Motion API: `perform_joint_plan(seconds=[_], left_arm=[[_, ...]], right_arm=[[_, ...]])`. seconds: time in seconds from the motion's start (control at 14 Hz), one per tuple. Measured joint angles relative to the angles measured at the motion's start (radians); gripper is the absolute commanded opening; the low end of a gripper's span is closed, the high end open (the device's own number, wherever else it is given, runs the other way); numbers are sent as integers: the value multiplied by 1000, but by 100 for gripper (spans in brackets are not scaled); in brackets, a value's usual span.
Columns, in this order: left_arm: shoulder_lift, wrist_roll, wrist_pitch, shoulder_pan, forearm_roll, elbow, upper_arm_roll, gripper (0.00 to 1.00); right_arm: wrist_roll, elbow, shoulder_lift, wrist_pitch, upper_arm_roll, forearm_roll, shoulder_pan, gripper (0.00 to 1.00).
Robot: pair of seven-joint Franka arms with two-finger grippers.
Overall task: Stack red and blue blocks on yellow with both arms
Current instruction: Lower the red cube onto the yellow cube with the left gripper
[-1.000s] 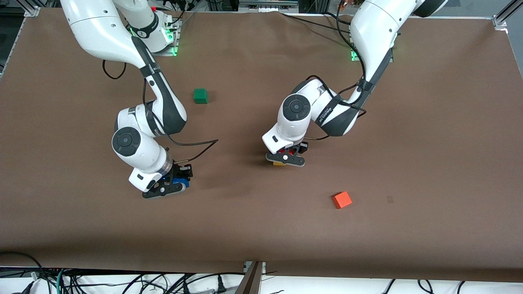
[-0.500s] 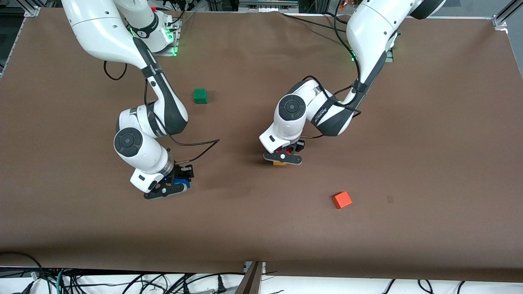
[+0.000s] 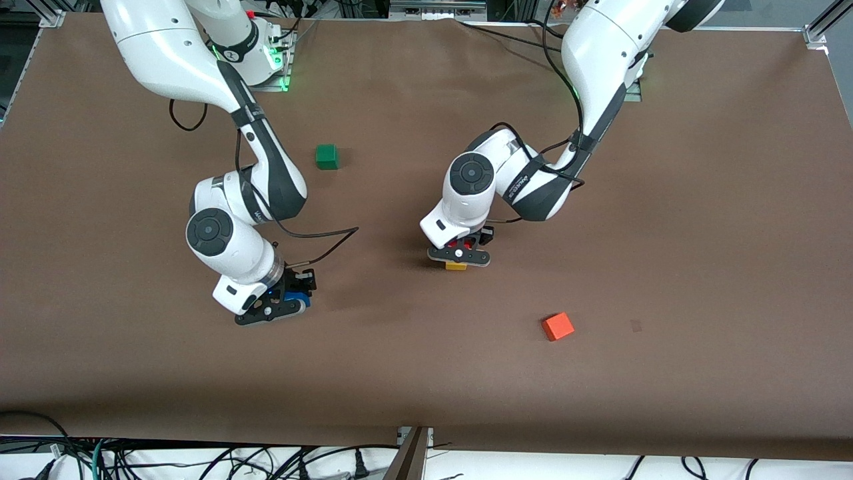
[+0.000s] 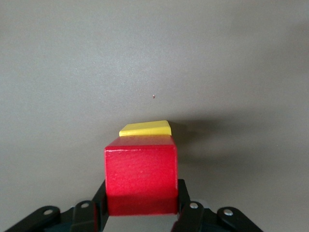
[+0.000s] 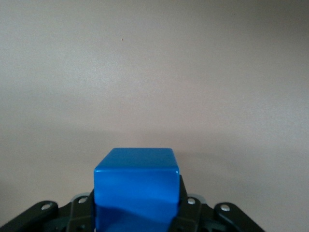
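The right end effector (image 3: 274, 308) sat low over the brown bench (image 3: 700, 220), its fingers (image 5: 187, 212) pinching the blue block (image 5: 136, 186), a plain bright cube whose top face caught a soft sheen. Farther from the front camera than this end effector, the green cube (image 3: 326, 156) rested alone on the bench, well apart from both arms. The left end effector (image 3: 459, 256) hovered over the yellow block (image 3: 456, 266), clamped on the red block (image 4: 141, 180), a deep matte red cube; only a sliver of yellow (image 4: 145, 128) showed past its edge. Nearer the front camera and toward the left arm's end, the orange-red cube (image 3: 557, 327) lay by itself.
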Motion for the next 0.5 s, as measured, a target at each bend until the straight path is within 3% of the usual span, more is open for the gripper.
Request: perform_joint_plan(seconds=[0.5], left_arm=[[6,-24,7,0,0,0,0,20]], right_arm=[[0,1,0,0,0,0,3,20]])
